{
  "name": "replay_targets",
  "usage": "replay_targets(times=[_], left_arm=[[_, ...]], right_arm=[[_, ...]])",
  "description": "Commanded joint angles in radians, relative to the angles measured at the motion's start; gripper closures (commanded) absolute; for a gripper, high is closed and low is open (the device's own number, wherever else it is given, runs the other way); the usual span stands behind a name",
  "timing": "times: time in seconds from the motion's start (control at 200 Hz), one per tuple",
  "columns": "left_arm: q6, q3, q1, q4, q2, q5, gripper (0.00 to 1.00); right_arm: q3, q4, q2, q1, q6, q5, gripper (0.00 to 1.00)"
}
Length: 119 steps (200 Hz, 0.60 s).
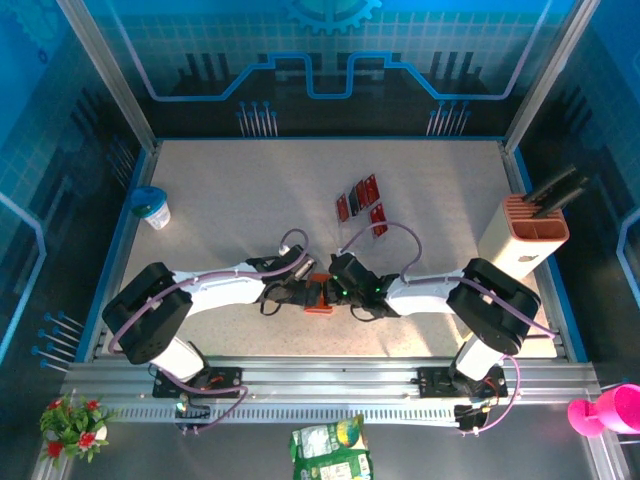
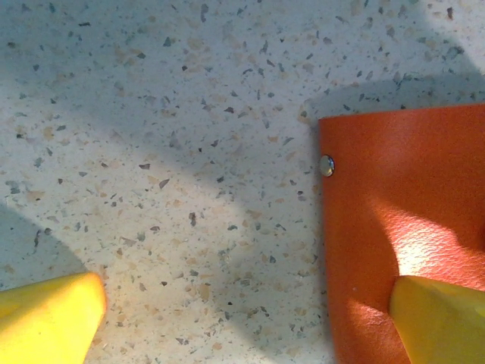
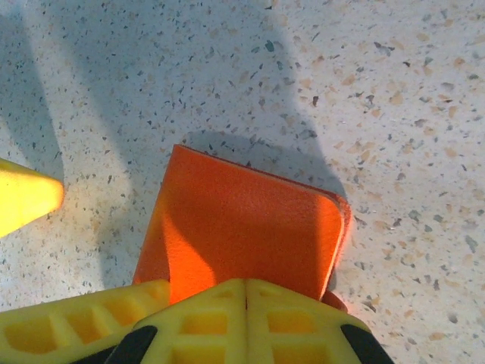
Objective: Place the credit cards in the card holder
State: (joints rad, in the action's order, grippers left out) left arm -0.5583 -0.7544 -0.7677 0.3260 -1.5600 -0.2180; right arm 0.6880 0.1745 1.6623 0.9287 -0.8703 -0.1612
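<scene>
Card holder (image 2: 394, 212) snap button (image 2: 326, 165) left-wrist; credit cards (image 1: 365, 192) overhead.

Shows the card holder (image 1: 318, 296) flat on the speckled table (image 1: 220, 200) near front centre, orange grained face up, round metal snap (image 2: 326, 165) at one edge; credit cards (image 1: 358, 200), red and black, clustered well apart farther back

"What's round the table (image 1: 200, 240)?"

"Blue panels (image 1: 330, 60) on three sides, printed with circuit lines, and a gear (image 1: 330, 10) up top. Silver posts (image 1: 105, 70) slant at the back corners."

"And the top itself?"

"Pale, speckled like terrazzo, edged in blue, with a ribbed metal rail (image 1: 330, 385) along the near side. Light falls from above, and soft shadows lie across the speckles."
</scene>
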Motion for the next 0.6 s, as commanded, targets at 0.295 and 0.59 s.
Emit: replay_targets(times=[0.295,0.59], left_arm=[[-0.035,0.07,-0.009,-0.018,-0.06,0.039,0.01],[-0.046,0.076,-0.014,-0.019,-0.049,0.04,0.01]], right_arm=[[-0.079,-0.224,0.112,0.058,-0.015,0.049,1.0],[-0.005,-0.246,0.029,-0.004,0.045,0.117,0.92]])
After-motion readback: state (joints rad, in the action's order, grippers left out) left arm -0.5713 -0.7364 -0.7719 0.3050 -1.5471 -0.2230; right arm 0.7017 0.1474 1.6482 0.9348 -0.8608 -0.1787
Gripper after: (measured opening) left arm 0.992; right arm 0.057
